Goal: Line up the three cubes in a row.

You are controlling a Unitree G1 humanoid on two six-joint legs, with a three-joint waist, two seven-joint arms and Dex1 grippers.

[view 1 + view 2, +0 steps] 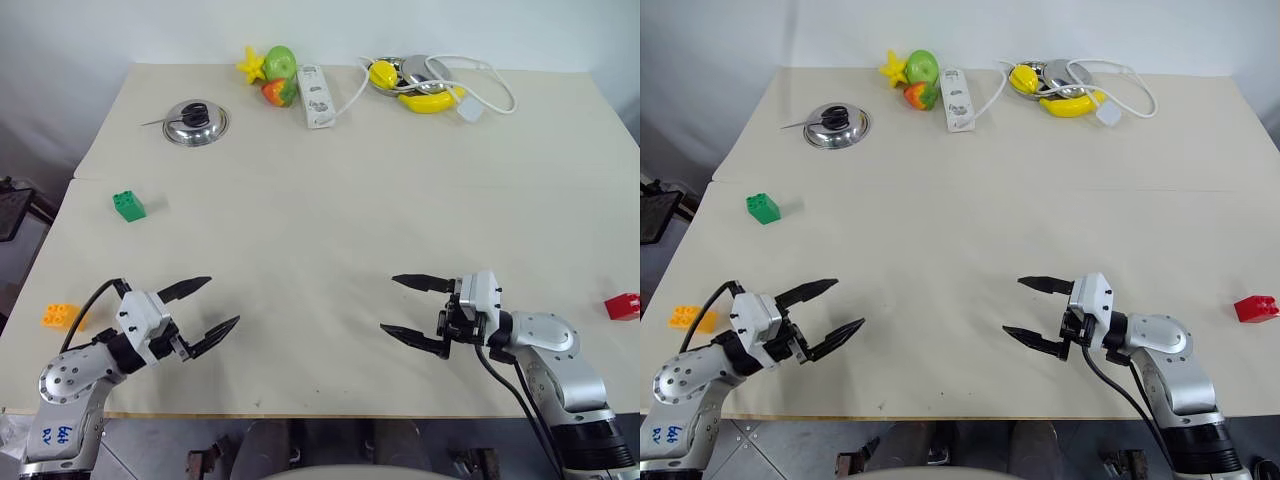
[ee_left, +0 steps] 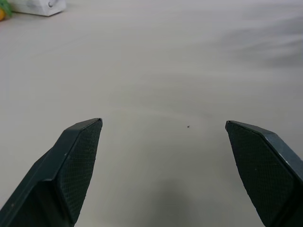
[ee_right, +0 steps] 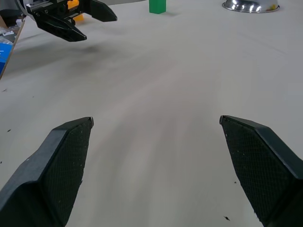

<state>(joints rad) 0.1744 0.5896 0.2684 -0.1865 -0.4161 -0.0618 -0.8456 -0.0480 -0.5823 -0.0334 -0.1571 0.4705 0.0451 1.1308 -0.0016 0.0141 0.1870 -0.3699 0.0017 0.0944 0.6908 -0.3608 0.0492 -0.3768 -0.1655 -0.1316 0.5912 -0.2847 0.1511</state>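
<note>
The table (image 1: pixel 330 210) is carrying everything, and the three cubes are lying well apart on it: the green cube (image 1: pixel 128 205) is sitting on the left side, about midway back, the orange-yellow cube (image 1: pixel 59 316) is resting at the left edge just beside the left arm, and the red cube (image 1: pixel 622 306) is waiting near the right edge, beyond the right arm. No row is existing yet, so the task is looking not started. At the far side, some toy fruits (image 1: pixel 272 72), a white power strip, a small metal lid (image 1: pixel 196 122) and a metal dish with a white cable (image 1: pixel 478 85) are lying, well away from the cubes. I am judging the cubes as light, stiff plastic blocks with smooth sides that may be slipping a little; the studs on top are giving no flat face, so taking each one by two opposite flat sides, low on the body, is seeming the safest hold. The left gripper (image 1: pixel 200 310) is hovering over bare table near the front edge, pointing forward and toward the middle, with its fingers spread wide and holding nothing. The right gripper (image 1: pixel 412 308) is pointing toward the left one, also level over bare table, its fingers standing wide apart and empty.
</note>
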